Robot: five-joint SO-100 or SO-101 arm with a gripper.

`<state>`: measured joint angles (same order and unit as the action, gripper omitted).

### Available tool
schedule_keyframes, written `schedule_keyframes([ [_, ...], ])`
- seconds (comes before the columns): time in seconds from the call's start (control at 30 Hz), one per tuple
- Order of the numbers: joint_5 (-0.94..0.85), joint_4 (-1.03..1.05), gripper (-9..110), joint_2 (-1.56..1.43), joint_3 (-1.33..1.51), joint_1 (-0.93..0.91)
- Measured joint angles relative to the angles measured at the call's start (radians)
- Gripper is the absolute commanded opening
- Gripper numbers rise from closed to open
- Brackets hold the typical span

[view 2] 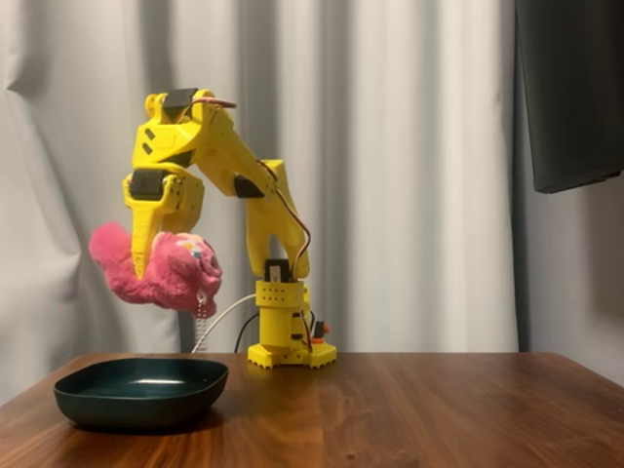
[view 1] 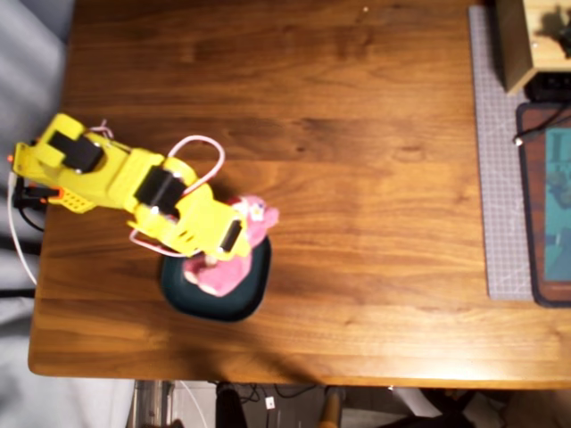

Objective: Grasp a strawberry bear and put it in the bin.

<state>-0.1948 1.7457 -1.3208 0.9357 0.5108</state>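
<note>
A wooden table [view 1: 357,178] fills most of the overhead view, its far right end covered by a grey cutting mat [view 1: 496,160] with a dark-bordered mat [view 1: 546,205] beside that and a pale wooden box [view 1: 526,40] at the top right corner. In the fixed view the same table [view 2: 409,409] stands before pale curtains [view 2: 409,175], with a dark panel [view 2: 570,88] hanging at the upper right. The yellow arm [view 1: 134,187] reaches from its base at the table's left edge toward the lower middle in the overhead view; in the fixed view the arm [view 2: 219,166] rises from its base, folds over and points its wrist downward. The bin [view 2: 141,390], a dark teal rounded dish, sits on the table at the left of the fixed view, and from overhead the bin [view 1: 192,299] lies partly under the arm's end. The gripper [view 2: 146,263] is clamped on the strawberry bear [view 2: 171,278], which hangs in the air well above the bin, clear of its rim. From overhead the strawberry bear [view 1: 239,254] overlaps the bin's upper right part, and the gripper [view 1: 219,259] is mostly hidden by the wrist. A small chain [view 2: 202,307] dangles from the bear.
</note>
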Motion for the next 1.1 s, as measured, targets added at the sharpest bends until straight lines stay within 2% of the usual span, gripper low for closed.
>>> schedule_keyframes([
  [0.27,0.000,-0.133,1,-0.267,0.383,-0.055],
  [0.67,0.000,-0.176,1,-0.098,0.219,0.015],
  [0.97,-0.020,-0.176,2,-0.086,0.193,0.031],
  [1.1,-0.021,-0.176,14,-0.086,0.193,0.037],
])
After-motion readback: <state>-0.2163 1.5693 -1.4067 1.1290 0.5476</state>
